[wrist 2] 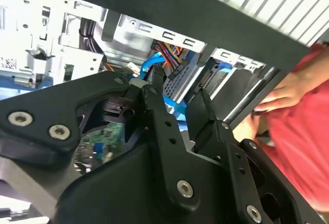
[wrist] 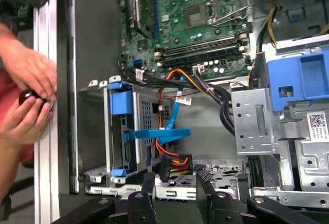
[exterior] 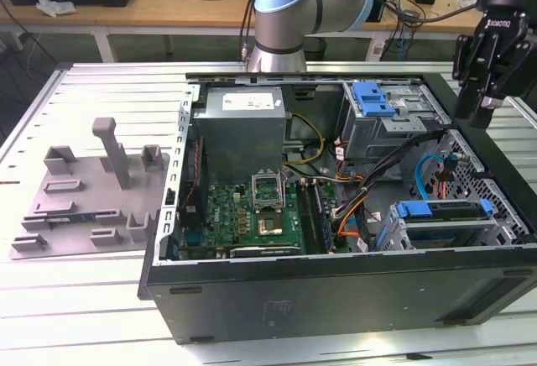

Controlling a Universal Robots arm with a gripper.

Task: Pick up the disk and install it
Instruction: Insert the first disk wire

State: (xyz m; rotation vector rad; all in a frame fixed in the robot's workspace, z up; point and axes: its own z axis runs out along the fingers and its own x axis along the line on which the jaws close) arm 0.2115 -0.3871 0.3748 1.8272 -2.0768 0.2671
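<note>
An open computer case (exterior: 336, 295) lies on its side on the table (exterior: 101, 93), and I can look straight down into it. The gripper (exterior: 475, 116) hangs above the case's edge on the exterior view's right, near the far corner. Its two black fingers (wrist: 148, 183) stand apart with empty space between them, so it is open and it holds nothing; both wrist views show this gap.

The disk (exterior: 443, 210) is inside the case, in the metal drive cage (exterior: 503, 223) at the near corner on the exterior view's right. Its blue bracket faces up there. In the first wrist view the disk (wrist: 121, 103) sits in this cage, apart from the gripper (wrist: 175, 180). A flat blue cable (wrist: 172, 113) and orange wires (wrist: 172, 158) run just beside the cage.

The green motherboard (exterior: 252, 215) covers the case's floor toward the exterior view's left. A grey plastic holder (exterior: 92, 190) rests on the table near the case's left wall.

A person's hands (wrist: 28, 95) rest at the outer edge of the case and close on a small dark round object (wrist: 26, 96).
</note>
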